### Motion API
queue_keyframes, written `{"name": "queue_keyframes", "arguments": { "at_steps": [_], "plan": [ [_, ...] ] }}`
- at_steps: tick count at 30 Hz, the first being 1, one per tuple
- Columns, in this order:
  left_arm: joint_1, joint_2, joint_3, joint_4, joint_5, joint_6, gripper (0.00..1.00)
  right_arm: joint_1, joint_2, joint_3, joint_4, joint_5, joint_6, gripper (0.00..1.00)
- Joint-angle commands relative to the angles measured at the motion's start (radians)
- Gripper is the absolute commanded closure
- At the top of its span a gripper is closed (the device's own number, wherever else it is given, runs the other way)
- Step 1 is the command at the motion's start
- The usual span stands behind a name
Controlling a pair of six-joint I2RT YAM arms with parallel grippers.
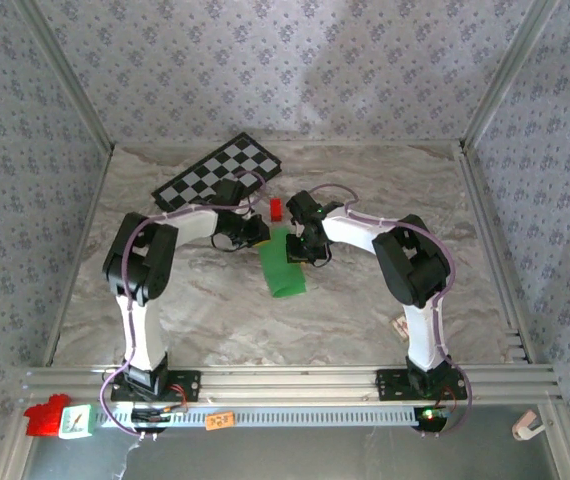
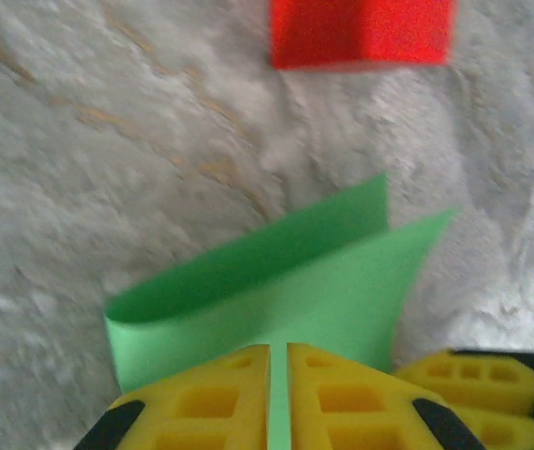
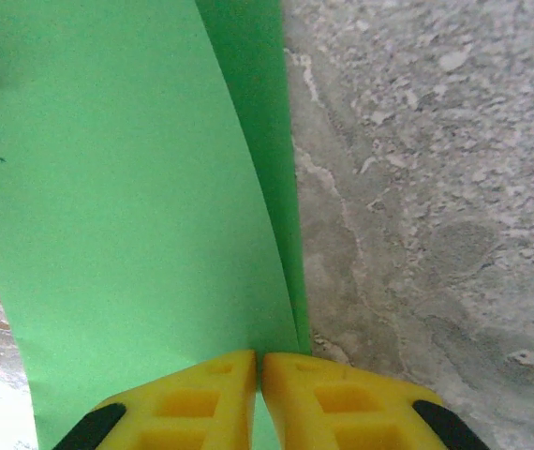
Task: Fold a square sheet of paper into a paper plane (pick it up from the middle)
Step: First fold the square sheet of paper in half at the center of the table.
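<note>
The green paper [image 1: 284,265] sits near the middle of the marbled bench [image 1: 365,190], folded over on itself into a long strip that runs from between the two arms toward the near side. The left fingers [image 1: 255,232] meet it from the left at its far end and the right fingers [image 1: 307,245] meet it from the right, just across the strip.

In the left wrist view, the left fingers [image 2: 262,358] are pressed almost together with a thin line of green between them, but they are over the green paper [image 2: 304,300], not holding it. The paper shows two layers there, joined by a rounded bend on the left and parted slightly at the right. A red block [image 2: 361,33] lies on the bench beyond the paper, apart from it.

In the right wrist view, the right fingers [image 3: 248,367] are likewise squeezed together on the edge of the green paper [image 3: 117,206], whose two layers spread apart a little away from the grip.

From above, the red block [image 1: 276,208] lies just past the far end of the strip, and a checkered board [image 1: 218,172] lies flat farther back on the left
</note>
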Motion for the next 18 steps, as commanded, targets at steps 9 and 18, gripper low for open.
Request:
{"name": "queue_keyframes", "arguments": {
  "at_steps": [9,18],
  "plan": [
    [0.069,0.099,0.140,-0.140,-0.129,0.141,0.88,-0.011,0.152,-0.091,-0.189,0.217,0.001,0.82],
    [0.066,-0.097,0.067,-0.074,-0.041,0.089,0.87,-0.014,0.155,-0.098,-0.177,0.196,0.012,0.82]
  ]
}}
